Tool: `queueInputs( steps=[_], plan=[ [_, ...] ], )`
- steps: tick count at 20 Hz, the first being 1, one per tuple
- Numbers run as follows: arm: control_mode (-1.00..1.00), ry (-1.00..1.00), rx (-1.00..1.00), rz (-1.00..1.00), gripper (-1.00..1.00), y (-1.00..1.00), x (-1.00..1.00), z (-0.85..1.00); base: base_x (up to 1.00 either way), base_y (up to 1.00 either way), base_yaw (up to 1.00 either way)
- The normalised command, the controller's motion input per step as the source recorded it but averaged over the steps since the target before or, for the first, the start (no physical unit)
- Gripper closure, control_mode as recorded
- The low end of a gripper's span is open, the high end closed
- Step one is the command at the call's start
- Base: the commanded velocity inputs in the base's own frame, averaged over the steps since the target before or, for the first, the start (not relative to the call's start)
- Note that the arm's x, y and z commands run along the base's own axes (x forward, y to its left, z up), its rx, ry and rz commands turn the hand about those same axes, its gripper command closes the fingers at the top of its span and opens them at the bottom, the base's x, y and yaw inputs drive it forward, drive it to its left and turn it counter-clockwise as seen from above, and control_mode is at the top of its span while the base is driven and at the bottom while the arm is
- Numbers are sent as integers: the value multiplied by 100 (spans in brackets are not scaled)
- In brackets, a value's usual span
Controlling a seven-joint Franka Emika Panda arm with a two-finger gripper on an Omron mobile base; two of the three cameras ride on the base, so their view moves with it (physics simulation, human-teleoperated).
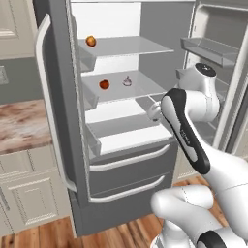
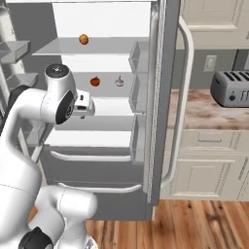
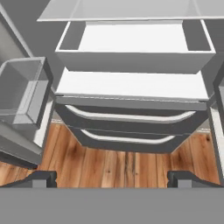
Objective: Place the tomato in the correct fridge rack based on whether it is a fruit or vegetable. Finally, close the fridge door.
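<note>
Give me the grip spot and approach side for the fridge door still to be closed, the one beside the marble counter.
Probably the long curved white handle on that open door's outer face: a tall bar bowed off the panel, so fingers can close across it. Come from the counter side, not past the shelf bins on its inner face. The gripper, fingers spread and holding nothing, faces the drawers now.
</note>
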Motion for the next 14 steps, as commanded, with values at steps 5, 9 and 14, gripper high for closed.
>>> queueInputs(
  steps=[5,9,14],
  plan=[
    [100,0,0,0,-100,0,0,0,-40,-10,0],
    [-100,0,0,0,-100,0,0,0,-6,0,0],
    [-100,0,0,0,-100,0,0,0,0,0,0]
  ],
)
